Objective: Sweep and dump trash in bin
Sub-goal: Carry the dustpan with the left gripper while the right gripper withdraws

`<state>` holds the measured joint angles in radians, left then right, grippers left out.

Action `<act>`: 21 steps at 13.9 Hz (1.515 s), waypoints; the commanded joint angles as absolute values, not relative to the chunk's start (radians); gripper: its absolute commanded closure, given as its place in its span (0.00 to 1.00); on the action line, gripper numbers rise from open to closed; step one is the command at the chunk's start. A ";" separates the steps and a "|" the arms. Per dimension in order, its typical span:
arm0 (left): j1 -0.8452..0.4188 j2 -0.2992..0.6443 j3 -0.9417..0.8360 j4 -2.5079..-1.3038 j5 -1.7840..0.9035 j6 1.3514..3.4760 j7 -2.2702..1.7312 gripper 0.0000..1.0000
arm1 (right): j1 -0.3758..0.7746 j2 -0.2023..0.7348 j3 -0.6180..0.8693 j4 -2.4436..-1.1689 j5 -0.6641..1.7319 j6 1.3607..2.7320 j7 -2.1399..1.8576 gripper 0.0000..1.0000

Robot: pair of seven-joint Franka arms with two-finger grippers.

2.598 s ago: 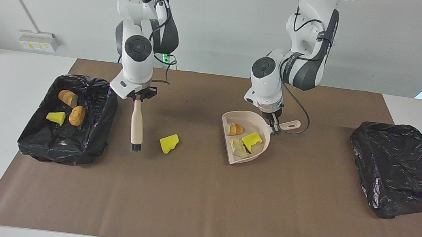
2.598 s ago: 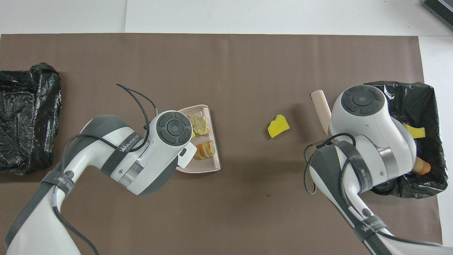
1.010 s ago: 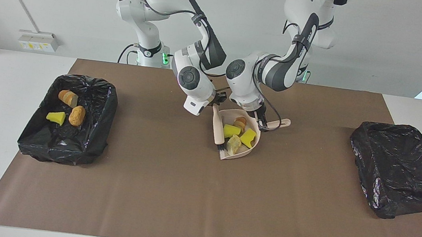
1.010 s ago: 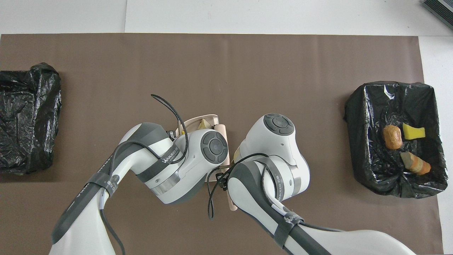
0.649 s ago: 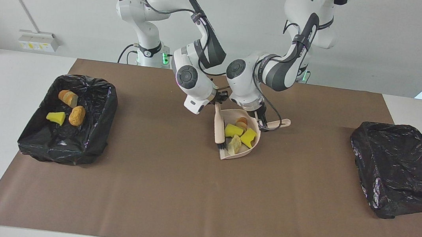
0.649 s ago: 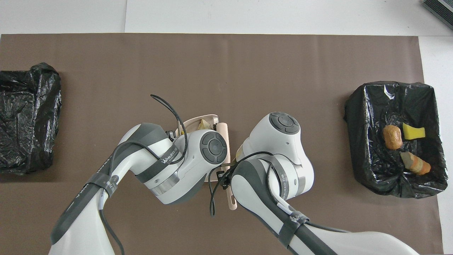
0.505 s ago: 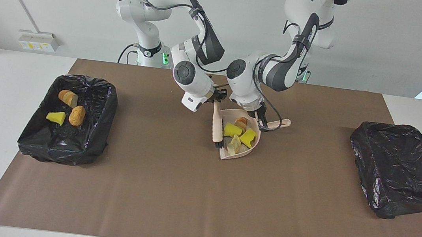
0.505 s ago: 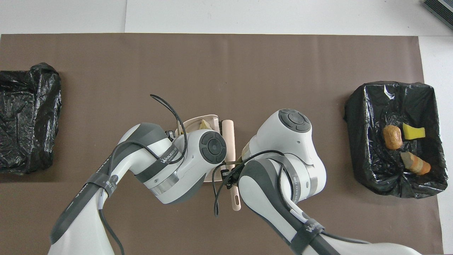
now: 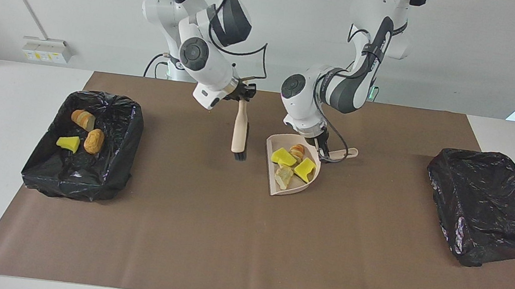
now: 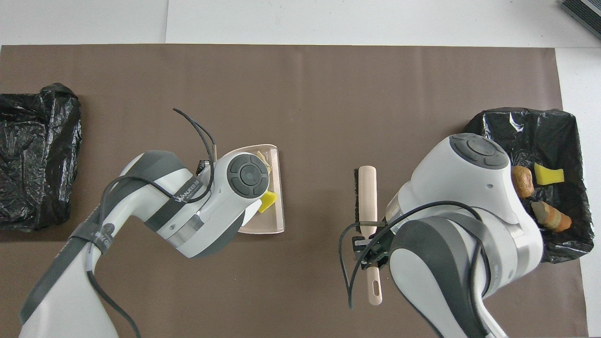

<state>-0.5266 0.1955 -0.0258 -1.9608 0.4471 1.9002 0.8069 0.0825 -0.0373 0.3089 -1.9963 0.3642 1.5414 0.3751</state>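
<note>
My left gripper (image 9: 326,153) is shut on the handle of a beige dustpan (image 9: 276,189) in the middle of the brown mat. The pan holds several pieces of trash: two yellow sponge bits (image 9: 283,157), a striped bread roll (image 9: 296,149) and a pale sponge piece (image 9: 283,175). In the overhead view the left arm covers most of the pan (image 10: 280,188). My right gripper (image 9: 243,95) is shut on a beige brush (image 9: 240,130) and holds it above the mat beside the pan, bristles down. The brush also shows in the overhead view (image 10: 367,197).
A black-lined bin (image 9: 126,149) at the right arm's end holds two bread rolls (image 9: 94,141) and a yellow sponge bit (image 9: 68,143). A second black-bagged bin (image 9: 488,204) sits at the left arm's end; it also shows in the overhead view (image 10: 35,155).
The brush pushed the loose yellow sponge bit into the dustpan. Since then my right gripper has lifted the brush and drawn it away from the pan toward the right arm's end.
</note>
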 commanded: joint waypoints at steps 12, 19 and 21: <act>0.252 -0.006 -0.023 -1.878 0.299 2.017 1.354 1.00 | 0.425 0.015 0.324 -2.193 0.356 1.897 0.634 1.00; 0.456 0.110 -0.015 -1.787 0.418 2.216 1.664 1.00 | 0.425 0.029 0.324 -2.233 0.356 1.948 0.669 1.00; 0.451 0.130 -0.009 -1.793 0.597 2.284 1.661 1.00 | 0.428 0.034 0.324 -2.241 0.356 1.950 0.640 1.00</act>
<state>0.4528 0.0991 -0.0045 -1.8207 0.4794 2.2354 1.6571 0.4342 0.0376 0.3164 -2.2224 0.3581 1.9280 0.6706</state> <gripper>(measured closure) 0.678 0.736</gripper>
